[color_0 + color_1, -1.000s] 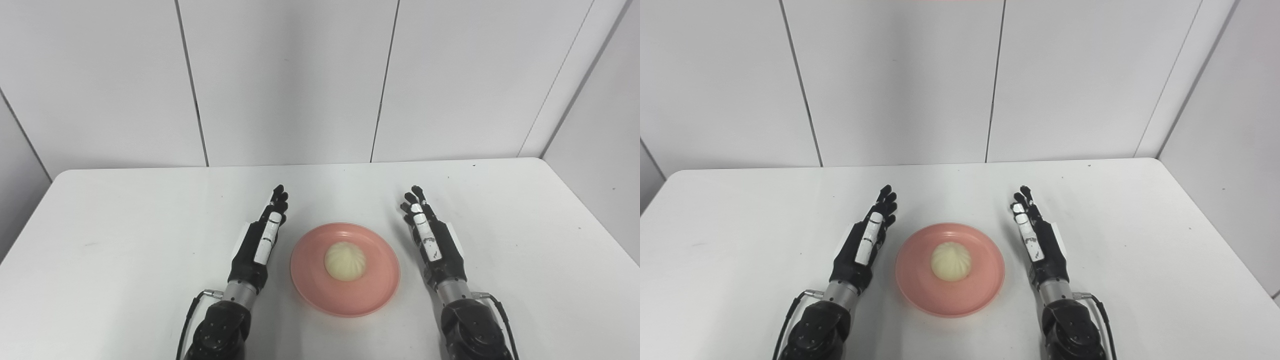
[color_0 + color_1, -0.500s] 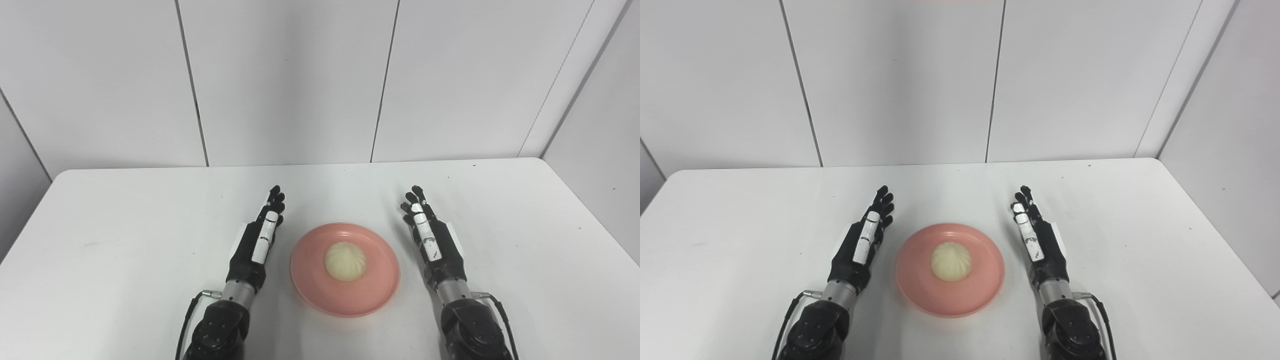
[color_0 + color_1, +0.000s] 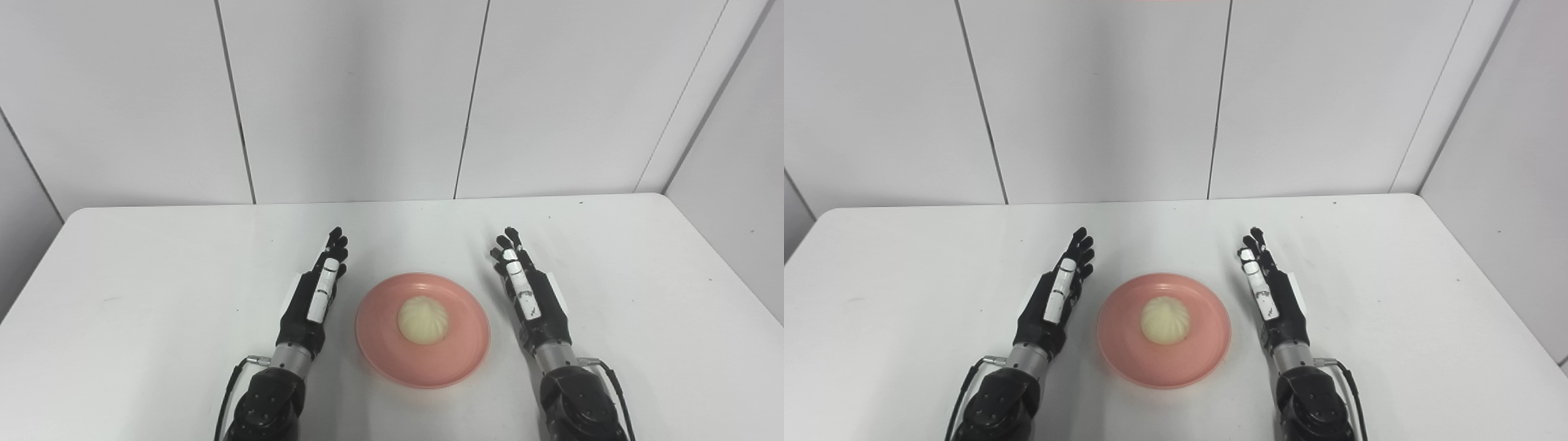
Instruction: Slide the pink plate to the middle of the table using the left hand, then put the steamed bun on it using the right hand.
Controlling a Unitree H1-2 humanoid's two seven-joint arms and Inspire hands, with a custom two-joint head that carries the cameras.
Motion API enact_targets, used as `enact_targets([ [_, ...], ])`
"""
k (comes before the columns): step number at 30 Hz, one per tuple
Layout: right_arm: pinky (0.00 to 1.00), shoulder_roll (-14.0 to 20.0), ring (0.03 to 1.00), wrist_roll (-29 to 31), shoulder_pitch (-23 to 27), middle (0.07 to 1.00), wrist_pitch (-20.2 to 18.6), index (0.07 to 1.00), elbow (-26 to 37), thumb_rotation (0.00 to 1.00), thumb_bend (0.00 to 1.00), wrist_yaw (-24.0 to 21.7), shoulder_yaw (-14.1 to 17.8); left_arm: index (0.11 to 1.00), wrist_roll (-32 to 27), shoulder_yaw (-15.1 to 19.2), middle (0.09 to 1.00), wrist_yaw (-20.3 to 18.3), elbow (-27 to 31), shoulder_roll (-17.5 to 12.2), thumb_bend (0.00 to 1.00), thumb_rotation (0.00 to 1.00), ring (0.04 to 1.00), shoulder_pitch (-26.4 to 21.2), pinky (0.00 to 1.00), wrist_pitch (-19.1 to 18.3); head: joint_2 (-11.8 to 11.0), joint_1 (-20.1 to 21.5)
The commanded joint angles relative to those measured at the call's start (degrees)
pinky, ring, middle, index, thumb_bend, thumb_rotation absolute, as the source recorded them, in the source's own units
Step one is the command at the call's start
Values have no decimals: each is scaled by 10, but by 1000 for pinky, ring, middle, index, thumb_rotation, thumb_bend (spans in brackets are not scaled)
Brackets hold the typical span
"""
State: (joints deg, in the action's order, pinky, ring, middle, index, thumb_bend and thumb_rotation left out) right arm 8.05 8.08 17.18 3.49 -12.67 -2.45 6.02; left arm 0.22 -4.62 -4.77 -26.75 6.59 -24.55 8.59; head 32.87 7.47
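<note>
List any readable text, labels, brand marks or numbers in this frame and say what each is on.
None: no legible text in either view.
The pink plate, steamed bun and table are unmarked.
The white patches on the left hand and right hand are blank.
The wall panels are plain.

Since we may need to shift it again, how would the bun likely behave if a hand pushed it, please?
The bun looks soft and pleated, so it would probably dent. Its flat base suggests sliding, not rolling. The plate looks smooth, so it may skid easily.
</note>
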Motion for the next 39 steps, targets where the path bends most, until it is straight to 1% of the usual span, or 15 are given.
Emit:
enact_targets([
  [1,974,1,934,4,18,957,10,980,11,853,657,-4,3,1000,-5,5,1000,-1,-14,-8,608,1000,1000,17,1000,3,1,0],
  [8,971,0,931,5,17,955,7,974,14,841,661,-3,4,1000,-3,4,1000,-1,-11,-10,602,1000,1000,17,1000,0,1,0],
  [12,959,0,928,-3,18,951,8,968,13,849,660,3,3,1000,-5,4,1000,-3,-11,-10,606,1000,1000,17,1000,0,2,0],
  [16,968,0,936,1,18,957,4,973,14,851,665,0,4,1000,-7,5,1000,-4,-10,-9,600,1000,1000,17,1000,-4,1,0],
  [26,960,-2,926,-1,19,947,6,971,15,852,665,3,2,1000,-11,5,1000,-8,-12,-12,593,1000,1000,15,1000,-4,1,2],
  [39,968,-2,932,0,21,948,9,976,11,842,664,2,2,1000,-17,5,1000,-15,-17,-13,624,1000,1000,13,1000,-6,2,3],
])
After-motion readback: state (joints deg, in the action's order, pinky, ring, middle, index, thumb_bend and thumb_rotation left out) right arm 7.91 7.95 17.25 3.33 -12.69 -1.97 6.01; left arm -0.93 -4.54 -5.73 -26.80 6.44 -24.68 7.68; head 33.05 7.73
